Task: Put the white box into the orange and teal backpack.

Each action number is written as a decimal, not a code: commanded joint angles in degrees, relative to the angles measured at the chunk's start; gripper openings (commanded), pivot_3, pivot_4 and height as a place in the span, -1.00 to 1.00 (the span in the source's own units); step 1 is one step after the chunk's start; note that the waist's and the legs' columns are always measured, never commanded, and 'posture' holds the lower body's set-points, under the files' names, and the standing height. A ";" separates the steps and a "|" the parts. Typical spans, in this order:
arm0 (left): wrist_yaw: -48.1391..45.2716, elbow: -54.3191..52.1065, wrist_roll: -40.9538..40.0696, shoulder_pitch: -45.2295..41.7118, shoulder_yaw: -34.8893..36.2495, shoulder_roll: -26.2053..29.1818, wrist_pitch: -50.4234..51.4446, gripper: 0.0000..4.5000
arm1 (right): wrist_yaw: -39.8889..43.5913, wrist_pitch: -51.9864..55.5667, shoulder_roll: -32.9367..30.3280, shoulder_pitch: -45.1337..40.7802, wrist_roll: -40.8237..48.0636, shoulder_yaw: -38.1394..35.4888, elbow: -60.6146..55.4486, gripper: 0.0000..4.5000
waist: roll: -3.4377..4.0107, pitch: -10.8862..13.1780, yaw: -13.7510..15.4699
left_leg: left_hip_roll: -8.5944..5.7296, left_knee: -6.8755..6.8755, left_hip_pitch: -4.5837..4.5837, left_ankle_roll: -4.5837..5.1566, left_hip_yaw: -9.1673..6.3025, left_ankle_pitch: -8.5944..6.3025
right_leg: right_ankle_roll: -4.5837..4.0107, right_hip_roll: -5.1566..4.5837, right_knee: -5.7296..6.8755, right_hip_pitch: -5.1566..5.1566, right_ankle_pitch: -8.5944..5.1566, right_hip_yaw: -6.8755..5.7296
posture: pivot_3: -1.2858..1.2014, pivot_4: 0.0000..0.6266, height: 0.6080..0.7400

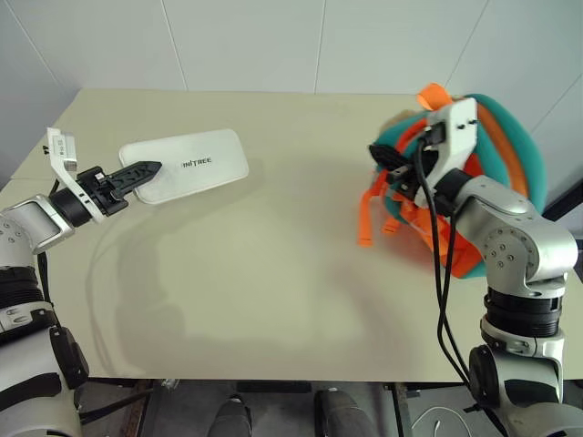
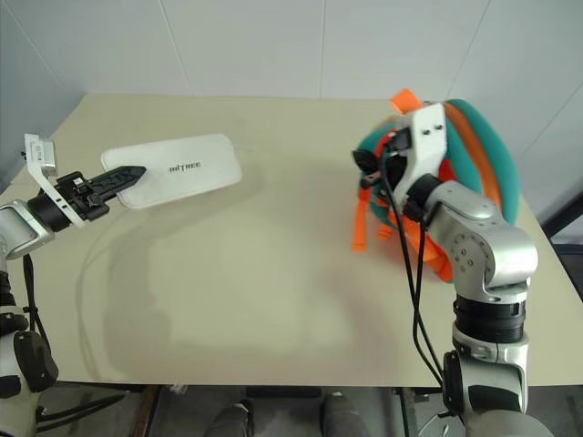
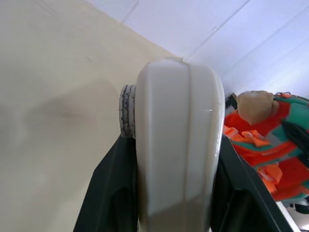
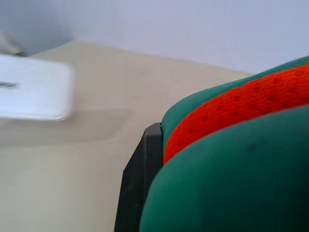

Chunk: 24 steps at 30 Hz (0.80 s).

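With the left gripper [image 1: 146,171] clamped on one end of the single white box [image 1: 193,164] and the right gripper [image 1: 387,162] closed on a padded strap of the one orange and teal backpack [image 1: 496,155], both items sit over one beige table [image 1: 264,273] bounded by white panelled walls [image 1: 273,41].

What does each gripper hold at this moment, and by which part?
The left gripper holds the flat white box by one short end. The right gripper is shut on the orange and teal backpack, on its padded teal strap.
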 commanded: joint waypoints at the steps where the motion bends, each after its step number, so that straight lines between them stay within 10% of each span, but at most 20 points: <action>1: -0.93 0.38 -0.48 -2.46 2.24 1.64 -3.20 -0.41 | 6.01 -0.36 0.09 -3.65 5.34 2.01 -5.07 -1.00 | 0.00 0.00 0.00 | 0.01 0.00 -0.03 -0.01 0.00 0.00 | -0.01 0.00 0.02 -0.05 -0.01 -0.01 | 0.03 -0.52 1.00; 24: -6.32 4.29 1.57 -4.15 -0.22 3.87 -7.04 -0.41 | 28.77 0.80 -10.99 -1.09 25.07 2.87 -14.86 -1.00 | -0.01 0.00 0.24 | 0.02 0.07 -0.14 0.01 0.05 0.00 | -0.02 -0.01 0.01 -0.11 -0.01 -0.03 | 0.03 -0.52 1.00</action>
